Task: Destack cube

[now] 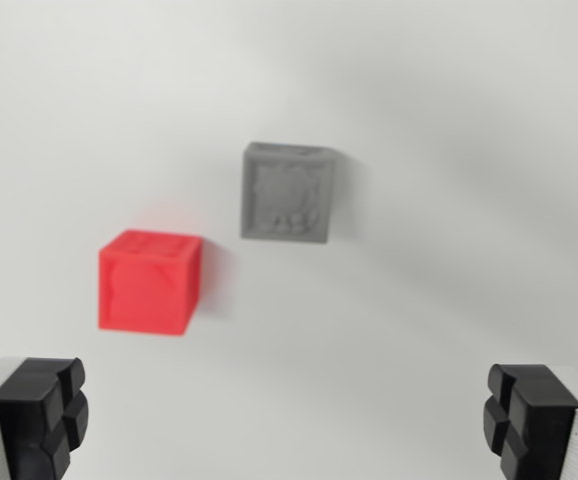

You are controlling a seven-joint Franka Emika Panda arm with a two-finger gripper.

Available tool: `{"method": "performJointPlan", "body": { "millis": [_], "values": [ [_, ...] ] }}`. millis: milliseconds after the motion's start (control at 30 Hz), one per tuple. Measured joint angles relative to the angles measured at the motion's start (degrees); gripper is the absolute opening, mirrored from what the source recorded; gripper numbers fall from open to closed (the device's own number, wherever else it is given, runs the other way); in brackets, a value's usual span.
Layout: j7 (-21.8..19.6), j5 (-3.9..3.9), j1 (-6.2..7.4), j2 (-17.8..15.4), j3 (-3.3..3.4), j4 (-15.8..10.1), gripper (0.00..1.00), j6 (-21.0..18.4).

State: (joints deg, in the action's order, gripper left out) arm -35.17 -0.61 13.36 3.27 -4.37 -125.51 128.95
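Red cube [150,282]: on the white table [449,120], toward the wrist view's left, ahead of the hand
Grey cube [287,192]: farther off, apart from the red, nothing stacked
Hand [287,420]: spread wide, empty

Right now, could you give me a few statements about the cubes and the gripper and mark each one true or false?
1. The red cube sits on top of the grey cube. False: they rest apart on the white surface.
2. The gripper is open and holds nothing. True.
3. The red cube lies toward the wrist view's left of the grey cube. True.
4. The grey cube is between the fingers. False: both cubes lie beyond the fingertips.
5. Three cubes are in view. False: only two.
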Motion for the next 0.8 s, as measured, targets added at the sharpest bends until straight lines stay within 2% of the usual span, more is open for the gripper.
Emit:
{"method": "performJointPlan", "body": {
  "millis": [433, 800],
  "values": [
    [0.19, 0.22, 0.01, -2.54, 0.0, 2.58, 1.0, -5.12],
    [0.28, 0.3, 0.01, -3.46, 0.0, 3.85, 1.0, -7.35]
  ]
}}
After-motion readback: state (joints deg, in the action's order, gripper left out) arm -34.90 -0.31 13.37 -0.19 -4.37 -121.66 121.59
